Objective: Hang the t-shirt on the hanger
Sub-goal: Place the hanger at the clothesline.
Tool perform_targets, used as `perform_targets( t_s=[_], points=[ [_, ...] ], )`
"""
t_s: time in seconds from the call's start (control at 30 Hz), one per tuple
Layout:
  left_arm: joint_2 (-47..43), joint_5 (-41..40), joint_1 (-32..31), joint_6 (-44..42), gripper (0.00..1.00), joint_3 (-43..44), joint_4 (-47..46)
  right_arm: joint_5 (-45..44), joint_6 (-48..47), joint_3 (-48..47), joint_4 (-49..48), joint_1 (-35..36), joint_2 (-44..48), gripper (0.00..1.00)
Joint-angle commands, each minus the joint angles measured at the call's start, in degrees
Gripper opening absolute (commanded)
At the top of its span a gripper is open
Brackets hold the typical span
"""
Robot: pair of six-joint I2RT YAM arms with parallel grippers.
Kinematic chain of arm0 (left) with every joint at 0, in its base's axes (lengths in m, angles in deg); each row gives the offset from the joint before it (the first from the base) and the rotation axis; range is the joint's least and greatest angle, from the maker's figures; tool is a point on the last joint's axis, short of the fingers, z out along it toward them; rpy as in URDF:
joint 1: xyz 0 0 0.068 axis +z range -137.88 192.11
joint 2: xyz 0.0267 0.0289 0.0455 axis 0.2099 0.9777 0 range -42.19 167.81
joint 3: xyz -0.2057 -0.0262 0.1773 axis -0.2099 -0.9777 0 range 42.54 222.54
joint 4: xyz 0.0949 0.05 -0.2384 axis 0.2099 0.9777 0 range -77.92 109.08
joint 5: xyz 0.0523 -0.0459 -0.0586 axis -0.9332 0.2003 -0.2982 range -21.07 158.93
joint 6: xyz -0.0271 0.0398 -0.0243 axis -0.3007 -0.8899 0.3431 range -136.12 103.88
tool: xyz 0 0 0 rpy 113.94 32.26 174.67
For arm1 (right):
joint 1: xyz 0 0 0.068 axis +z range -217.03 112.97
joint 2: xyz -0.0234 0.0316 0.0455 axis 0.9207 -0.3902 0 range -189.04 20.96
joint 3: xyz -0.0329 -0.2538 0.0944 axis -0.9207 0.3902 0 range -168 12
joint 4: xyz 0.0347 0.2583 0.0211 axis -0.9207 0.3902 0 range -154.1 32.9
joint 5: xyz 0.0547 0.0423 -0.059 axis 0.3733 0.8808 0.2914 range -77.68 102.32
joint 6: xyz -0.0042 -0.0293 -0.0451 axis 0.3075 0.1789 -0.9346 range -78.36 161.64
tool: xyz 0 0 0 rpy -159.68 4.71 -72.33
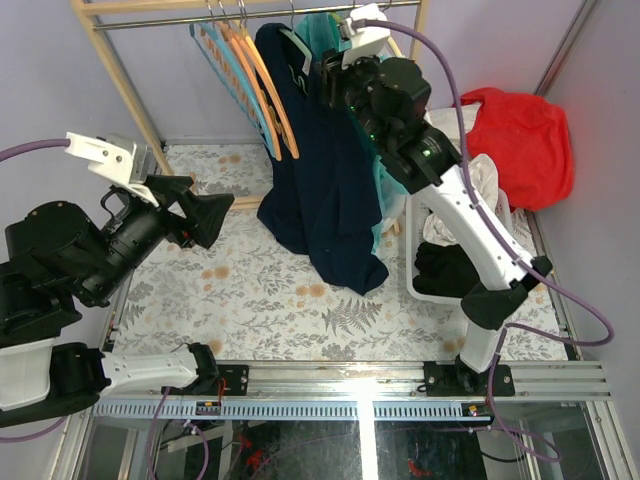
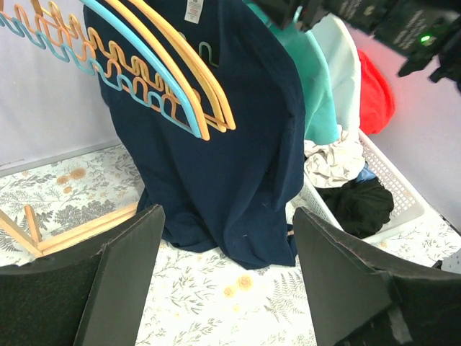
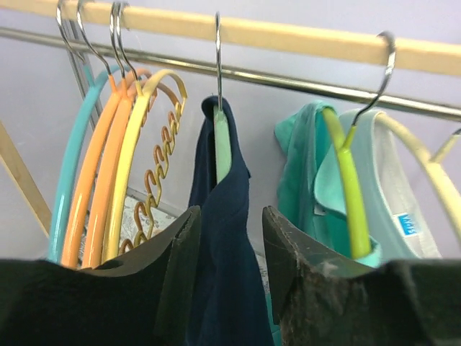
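The navy t-shirt (image 1: 322, 180) hangs from the rail and its hem reaches the table. In the right wrist view the t-shirt (image 3: 229, 274) drapes over the mint-green hanger (image 3: 223, 144), whose silver hook (image 3: 217, 58) sits on the rail. My right gripper (image 3: 230, 216) is open just below the hanger's shoulder, with the cloth between its fingers and a gap on the right side. It shows high by the rail in the top view (image 1: 335, 85). My left gripper (image 1: 208, 215) is open and empty, high over the table and left of the t-shirt (image 2: 216, 144).
Orange, yellow and blue hangers (image 3: 108, 144) hang left of the t-shirt. A teal shirt on a yellow-green hanger (image 3: 346, 187) hangs to its right. A white basket (image 1: 432, 292) of clothes and a red garment (image 1: 525, 135) lie at the right. A wooden rack post (image 1: 125, 90) stands at the left.
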Motion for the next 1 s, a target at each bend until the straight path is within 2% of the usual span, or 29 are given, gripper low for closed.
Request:
perform_targets(
  t_s=[0.0,0.3,0.67,0.87,0.93,0.97],
  points=[
    [0.7,-0.5,0.3,1.0,0.71,0.9,0.0,-0.1,-0.2,-0.1,-1.8,-0.6,6.1,0.48],
    [2.3,-0.4,0.3,2.2,0.71,1.1,0.9,2.4,1.5,1.2,6.5,-0.9,12.8,0.50],
    [0.5,-0.8,0.3,4.2,0.73,-7.5,-4.2,7.6,8.4,32.5,9.4,-0.9,36.0,0.56],
    [-2.1,-0.8,0.3,6.4,0.75,-15.0,-8.9,6.2,11.7,42.6,13.1,-0.9,46.7,0.62],
    [-4.1,-0.7,0.3,7.5,0.80,-19.1,-11.4,5.5,12.4,44.8,15.5,-0.9,49.7,0.68],
    [-5.1,-0.8,0.3,8.0,0.95,-21.6,-12.9,4.9,12.9,45.9,16.2,-0.9,51.1,0.70]
  ],
)
